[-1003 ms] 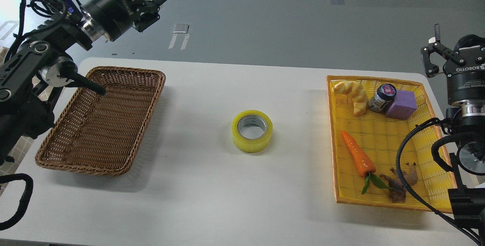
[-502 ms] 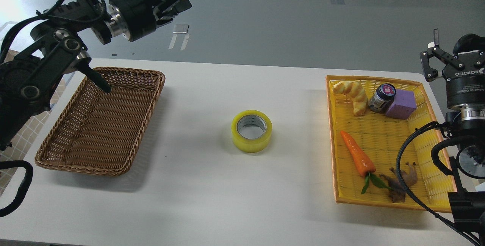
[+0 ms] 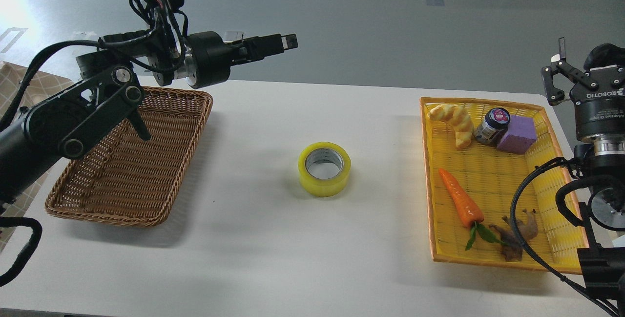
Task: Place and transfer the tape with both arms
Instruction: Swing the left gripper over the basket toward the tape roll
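**Head view: tape waits mid-table while the left arm reaches out**

Head view shows the tape (image 3: 324, 169) lying flat on its side, core opening upward, alone at the middle of the white table (image 3: 273, 258). It sits well apart from the brown wicker basket (image 3: 185, 160) on the left and the yellow basket (image 3: 556, 229) on the right, probably so that either arm can reach it.

The left gripper (image 3: 285, 42) is stretched rightward above the far table edge, high and short of the roll; its fingers read as one dark bar, so whether they are apart or together cannot be told. It holds nothing.

The right gripper (image 3: 560, 70) points upward beside the yellow basket's far right corner, fingers spread and empty, seemingly parked to receive the handover.
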